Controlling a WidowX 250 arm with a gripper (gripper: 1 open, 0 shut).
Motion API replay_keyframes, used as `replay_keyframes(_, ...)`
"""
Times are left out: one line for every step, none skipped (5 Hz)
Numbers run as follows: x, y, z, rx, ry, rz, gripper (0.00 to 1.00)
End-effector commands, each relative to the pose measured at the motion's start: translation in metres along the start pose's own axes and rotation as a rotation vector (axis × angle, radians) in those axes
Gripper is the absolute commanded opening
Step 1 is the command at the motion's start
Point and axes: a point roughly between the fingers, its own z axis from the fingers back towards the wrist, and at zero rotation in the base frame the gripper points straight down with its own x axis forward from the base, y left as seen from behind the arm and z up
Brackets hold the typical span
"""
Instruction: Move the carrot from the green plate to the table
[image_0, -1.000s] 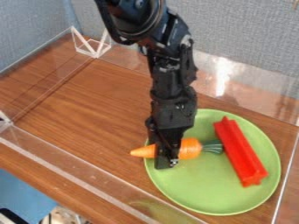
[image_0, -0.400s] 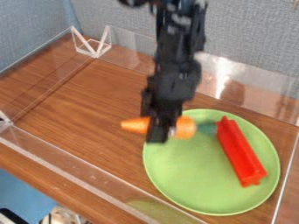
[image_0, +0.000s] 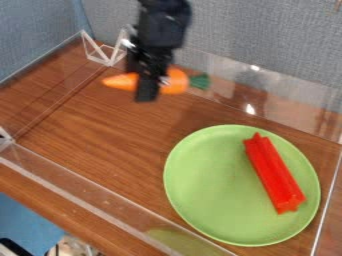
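Note:
The carrot (image_0: 130, 82), orange with a dark green stem end at its right, hangs in the air above the back left of the table (image_0: 94, 125). My gripper (image_0: 148, 88) is shut on the carrot's middle, reaching down from the top of the view. The green plate (image_0: 221, 190) lies at the front right, well away from the gripper, with only a red block on it. The picture is blurred around the arm.
A red rectangular block (image_0: 274, 172) lies on the plate's right side. Clear acrylic walls (image_0: 287, 85) run along the table's edges. A small white wire stand (image_0: 96, 47) sits at the back left corner, close to the carrot.
The gripper has lifted the carrot off the green plate and carried it up and to the back left, over the table. The red block stayed on the plate.

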Motion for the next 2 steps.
replay_keyframes(-0.008,0.036,0.008,0.025,-0.046,0.083,0.0)
replay_keyframes(0.007,0.041,0.005,0.023,-0.078,0.093,0.0)
